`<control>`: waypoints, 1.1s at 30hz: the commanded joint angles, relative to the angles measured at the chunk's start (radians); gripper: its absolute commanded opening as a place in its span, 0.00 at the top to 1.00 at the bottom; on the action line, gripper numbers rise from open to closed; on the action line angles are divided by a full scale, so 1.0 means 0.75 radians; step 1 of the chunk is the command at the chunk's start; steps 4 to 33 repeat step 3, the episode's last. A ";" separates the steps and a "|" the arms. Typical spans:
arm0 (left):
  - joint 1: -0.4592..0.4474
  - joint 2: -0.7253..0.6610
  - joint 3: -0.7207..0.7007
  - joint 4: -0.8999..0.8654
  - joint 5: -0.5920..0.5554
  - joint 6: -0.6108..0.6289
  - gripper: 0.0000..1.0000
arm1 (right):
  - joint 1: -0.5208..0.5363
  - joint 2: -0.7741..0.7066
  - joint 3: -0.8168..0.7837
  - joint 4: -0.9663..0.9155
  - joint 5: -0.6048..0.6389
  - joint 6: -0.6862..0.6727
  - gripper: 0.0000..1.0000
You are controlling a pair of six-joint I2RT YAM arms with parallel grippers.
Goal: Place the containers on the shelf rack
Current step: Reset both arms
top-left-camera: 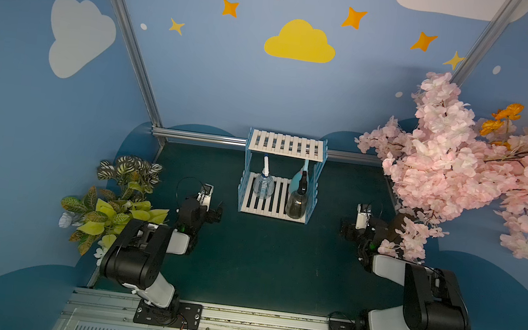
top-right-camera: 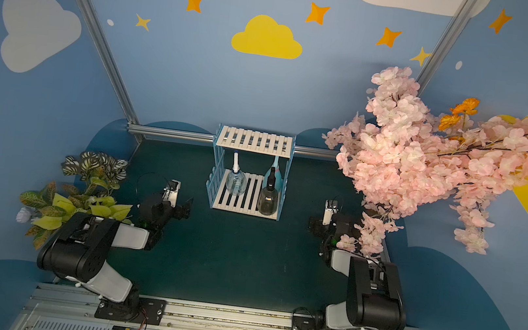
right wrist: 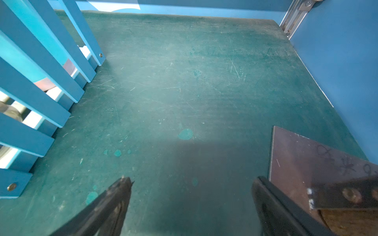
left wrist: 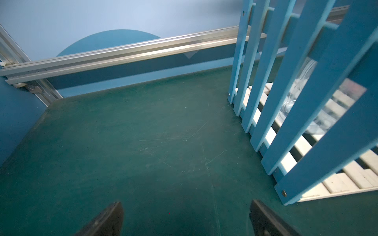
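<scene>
The shelf rack (top-left-camera: 286, 145) (top-right-camera: 255, 140) stands at the back middle of the green table, and all three containers stand upright on its lower shelf. The clear bottle (top-left-camera: 263, 186) (top-right-camera: 236, 182) is on the left. On the right, the light-blue bottle (top-left-camera: 295, 180) (top-right-camera: 269, 173) is behind the dark bottle (top-left-camera: 297, 205) (top-right-camera: 268, 201). My left gripper (top-left-camera: 214, 215) (left wrist: 186, 202) is open and empty over bare table left of the rack (left wrist: 306, 102). The right gripper (top-left-camera: 347, 230) (right wrist: 192, 179) is open and empty to the right of the rack (right wrist: 41, 67). The clear bottle (left wrist: 335, 108) and light-blue bottle (right wrist: 22, 61) show through the pickets.
A pink blossom tree (top-left-camera: 445, 154) overhangs the right arm, and its brown base (right wrist: 306, 159) is beside the right gripper. Leafy plants (top-left-camera: 115, 195) stand at the table's left edge by the left arm. An aluminium rail (left wrist: 143, 51) runs along the back edge.
</scene>
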 commanded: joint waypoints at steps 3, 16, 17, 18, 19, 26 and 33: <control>0.003 0.002 0.001 -0.011 0.020 0.002 0.00 | -0.002 0.001 0.024 0.035 -0.011 -0.007 0.02; 0.003 0.002 0.001 -0.011 0.020 0.002 0.00 | -0.002 0.001 0.024 0.035 -0.011 -0.007 0.02; 0.003 0.002 0.001 -0.011 0.020 0.002 0.00 | -0.002 0.001 0.024 0.035 -0.011 -0.007 0.02; 0.003 0.002 0.001 -0.011 0.020 0.002 0.00 | -0.002 0.001 0.024 0.035 -0.011 -0.007 0.02; 0.003 0.002 0.001 -0.011 0.020 0.002 0.00 | -0.002 0.001 0.024 0.035 -0.011 -0.007 0.02; 0.003 0.002 0.001 -0.011 0.020 0.002 0.00 | -0.002 0.001 0.024 0.035 -0.011 -0.007 0.02; 0.003 0.002 0.001 -0.011 0.020 0.002 0.00 | -0.002 0.001 0.024 0.035 -0.011 -0.007 0.02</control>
